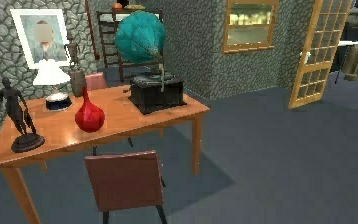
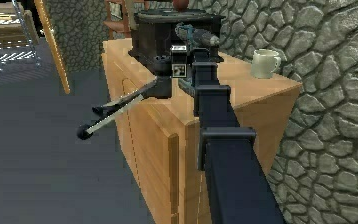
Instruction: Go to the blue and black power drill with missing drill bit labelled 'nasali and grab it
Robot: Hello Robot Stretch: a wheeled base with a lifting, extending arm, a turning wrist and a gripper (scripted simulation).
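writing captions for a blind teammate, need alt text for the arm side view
The robot's dark arm reaches up to a wooden cabinet against a stone wall, its thin fingers slanting down to the left. On the cabinet top stand a dark boxy object and a white mug.

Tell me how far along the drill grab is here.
Done: the robot stands at the wooden cabinet, where the blue and black drill lies on top. In hand: the arm reaches toward it, the tool over bare floor, holding nothing. Left: the grab itself.
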